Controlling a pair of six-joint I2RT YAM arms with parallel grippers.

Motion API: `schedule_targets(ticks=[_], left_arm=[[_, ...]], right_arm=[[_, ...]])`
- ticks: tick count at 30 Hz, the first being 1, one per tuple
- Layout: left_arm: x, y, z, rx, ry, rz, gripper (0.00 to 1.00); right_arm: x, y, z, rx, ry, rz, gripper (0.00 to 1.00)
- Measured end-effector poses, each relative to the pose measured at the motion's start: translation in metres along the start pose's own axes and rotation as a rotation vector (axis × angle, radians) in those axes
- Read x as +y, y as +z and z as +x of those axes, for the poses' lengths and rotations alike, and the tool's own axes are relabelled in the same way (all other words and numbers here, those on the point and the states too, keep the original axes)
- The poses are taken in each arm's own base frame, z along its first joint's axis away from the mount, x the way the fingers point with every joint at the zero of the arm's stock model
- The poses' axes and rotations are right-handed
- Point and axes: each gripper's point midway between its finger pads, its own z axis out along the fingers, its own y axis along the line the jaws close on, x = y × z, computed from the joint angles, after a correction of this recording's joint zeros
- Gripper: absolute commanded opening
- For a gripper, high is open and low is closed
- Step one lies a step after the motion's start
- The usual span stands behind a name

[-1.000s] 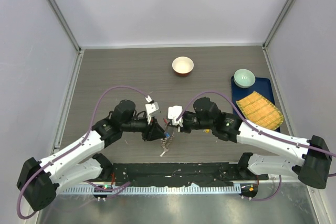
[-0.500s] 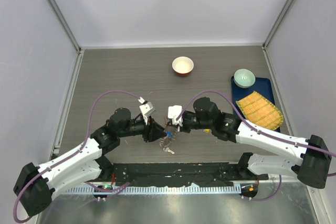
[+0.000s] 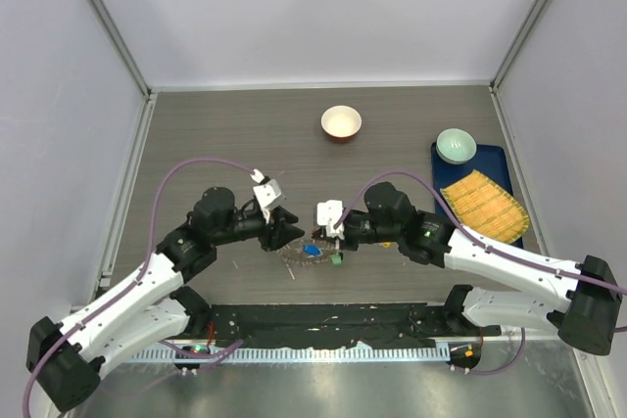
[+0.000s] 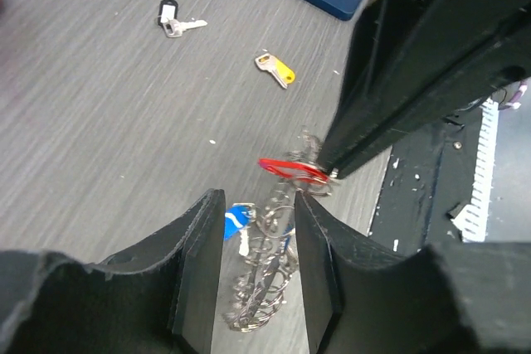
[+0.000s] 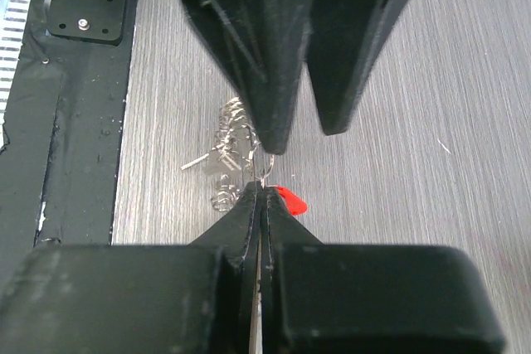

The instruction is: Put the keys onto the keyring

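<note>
Keyring [image 4: 264, 292] lies below open left gripper [image 4: 255, 213], pinched by right gripper [image 5: 260, 192].

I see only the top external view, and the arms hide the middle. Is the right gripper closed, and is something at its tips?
Observer: In its own wrist view the right gripper is shut, and a thin wire loop of the large grey metal keyring meets its tips.
Operator: And the left gripper?
Observer: The left gripper is open, its jaws apart with the ring showing between them.
Operator: Do any keys lie loose?
Observer: Yes. The left wrist view shows a small black-headed silver key and a yellow-headed one loose on the grey wood-grain table, away from the ring.
</note>
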Motion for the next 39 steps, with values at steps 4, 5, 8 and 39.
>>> schedule_targets(ticks=[4, 5, 8, 39], left_arm=[[0.012, 0.000, -0.002, 0.044, 0.084, 0.054, 0.45], [0.013, 0.000, 0.000, 0.061, 0.100, 0.080, 0.46], [0.012, 0.003, 0.006, 0.119, 0.132, 0.190, 0.47], [-0.026, 0.020, 0.027, 0.155, 0.102, 0.355, 0.44]], right_arm=[[0.003, -0.001, 0.000, -0.005, -0.004, -0.014, 0.01], [0.004, -0.001, 0.000, -0.007, -0.006, -0.018, 0.01], [0.006, -0.001, 0.001, -0.008, -0.009, -0.025, 0.01], [0.009, -0.003, 0.000, -0.013, -0.012, -0.041, 0.01]])
